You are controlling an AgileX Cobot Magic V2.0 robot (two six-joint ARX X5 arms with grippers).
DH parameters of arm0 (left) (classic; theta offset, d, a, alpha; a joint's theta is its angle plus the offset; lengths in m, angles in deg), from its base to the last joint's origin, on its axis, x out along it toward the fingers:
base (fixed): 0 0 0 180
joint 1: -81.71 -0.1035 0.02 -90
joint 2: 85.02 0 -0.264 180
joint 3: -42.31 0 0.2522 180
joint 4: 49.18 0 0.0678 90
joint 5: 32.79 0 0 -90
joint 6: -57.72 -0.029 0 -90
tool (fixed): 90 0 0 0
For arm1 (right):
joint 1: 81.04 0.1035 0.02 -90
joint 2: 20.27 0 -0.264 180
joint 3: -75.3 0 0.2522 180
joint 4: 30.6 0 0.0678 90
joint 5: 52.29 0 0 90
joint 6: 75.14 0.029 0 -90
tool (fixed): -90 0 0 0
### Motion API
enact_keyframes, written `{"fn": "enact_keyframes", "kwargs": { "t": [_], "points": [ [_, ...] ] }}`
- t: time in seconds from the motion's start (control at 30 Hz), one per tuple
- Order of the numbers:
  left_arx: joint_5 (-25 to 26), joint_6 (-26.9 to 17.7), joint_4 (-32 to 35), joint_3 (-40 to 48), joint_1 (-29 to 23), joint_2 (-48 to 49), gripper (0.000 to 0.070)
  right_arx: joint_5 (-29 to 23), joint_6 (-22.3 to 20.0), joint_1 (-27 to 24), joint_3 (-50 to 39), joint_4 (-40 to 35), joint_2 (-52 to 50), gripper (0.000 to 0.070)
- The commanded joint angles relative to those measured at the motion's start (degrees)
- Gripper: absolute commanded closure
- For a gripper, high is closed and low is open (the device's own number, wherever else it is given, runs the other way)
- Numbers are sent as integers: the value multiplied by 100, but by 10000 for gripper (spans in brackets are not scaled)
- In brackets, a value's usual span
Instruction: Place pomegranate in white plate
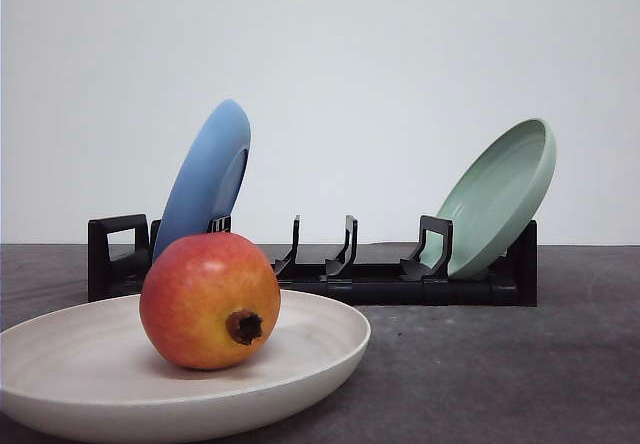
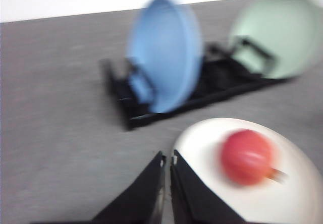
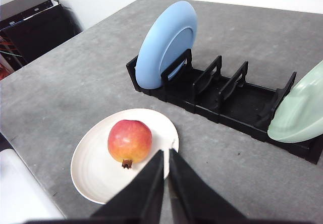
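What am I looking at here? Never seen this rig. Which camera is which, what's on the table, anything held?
It is a two-armed table robot. One picture looks forward over the table; the other two come from cameras on each wrist. The left hand and right hand are both shut and hold nothing. On the grey table the pomegranate sits in the white plate. Behind stands a black dish rack with a blue plate and a green plate propped in it.

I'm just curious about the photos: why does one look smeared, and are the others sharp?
Left wrist view: smeared throughout, the blue plate and pomegranate soft-edged, as from motion. Front view: sharp, even light, faint sheen on the pomegranate. Right wrist view: crisp, soft shadow under the fruit on the white plate.
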Motion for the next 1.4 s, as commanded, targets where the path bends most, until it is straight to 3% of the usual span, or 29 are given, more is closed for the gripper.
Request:
{"fn": "enact_keyframes", "kwargs": {
  "t": [0.0,0.2,0.47,0.83,1.37],
  "points": [
    [-10,-364,722,125,-605,51,700,-4,33,39,46,-75,13,690],
    [281,-623,2114,1131,-2303,319,700,-4,33,39,46,-79,15,691],
    [2539,-1084,3304,2600,-3819,830,700,-4,33,39,46,-79,15,690],
    [2656,-1106,3922,3458,-4319,1120,700,-4,33,39,46,-80,15,690],
    [2681,-1196,3810,3484,-4381,1163,700,-4,33,39,46,-81,15,690]
  ]
}}
